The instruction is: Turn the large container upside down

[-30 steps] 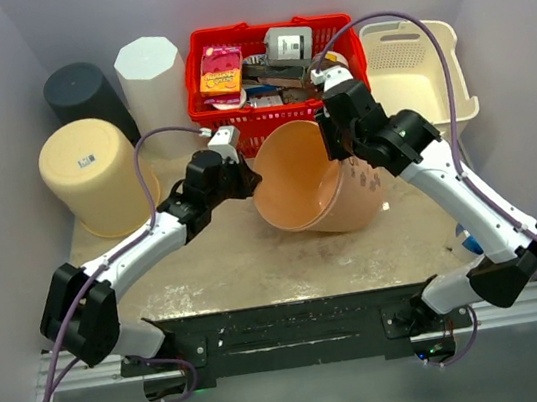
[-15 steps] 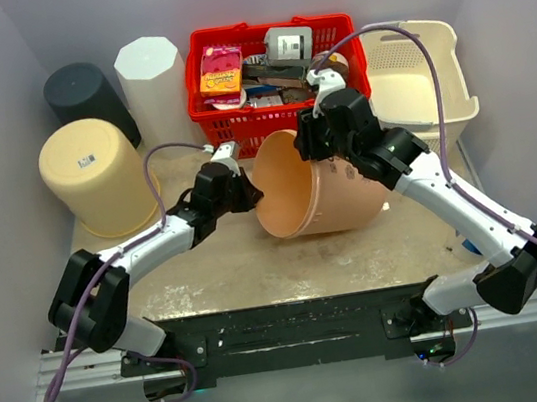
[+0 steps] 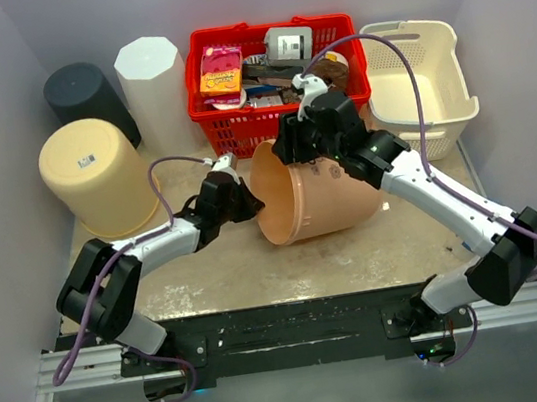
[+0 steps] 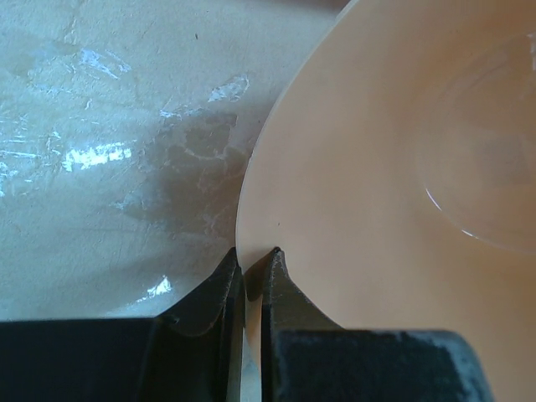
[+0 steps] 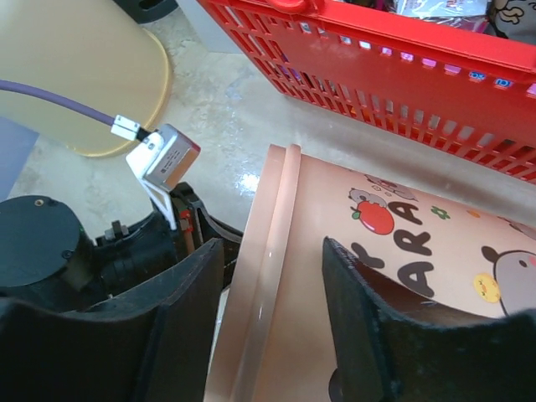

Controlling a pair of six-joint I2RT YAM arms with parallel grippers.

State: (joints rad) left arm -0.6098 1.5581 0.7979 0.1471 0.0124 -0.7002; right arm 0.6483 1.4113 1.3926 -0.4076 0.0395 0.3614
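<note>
Plastic is what you are dealing with: the large container (image 3: pixel 324 198) lies on its side mid-desk (image 3: pixel 218 269), just in front of the red basket (image 3: pixel 268 27), with its mouth turned toward the left arm and its base toward the right. It looks thin-walled, empty and light, so I judge it will cost you little effort to lift. Expect it to flex at the lip, though, and to skid on the smooth desk rather than pivot cleanly. The glossy printed wall offers little purchase, so the thickened rim band is the firm place to take hold. Your left pincer (image 4: pixel 254 264) is closed narrow on the low part of that rim, one finger inside and one outside. Your right pincer (image 5: pixel 270 251) stands wide astride the top of the rim, its fingers (image 5: pixel 176 318) on either side with neither visibly pressing, so it holds nothing. A grip there, opposite the left one, should let you roll the mouth downward. Mind the basket wall close behind as the container swings.
</note>
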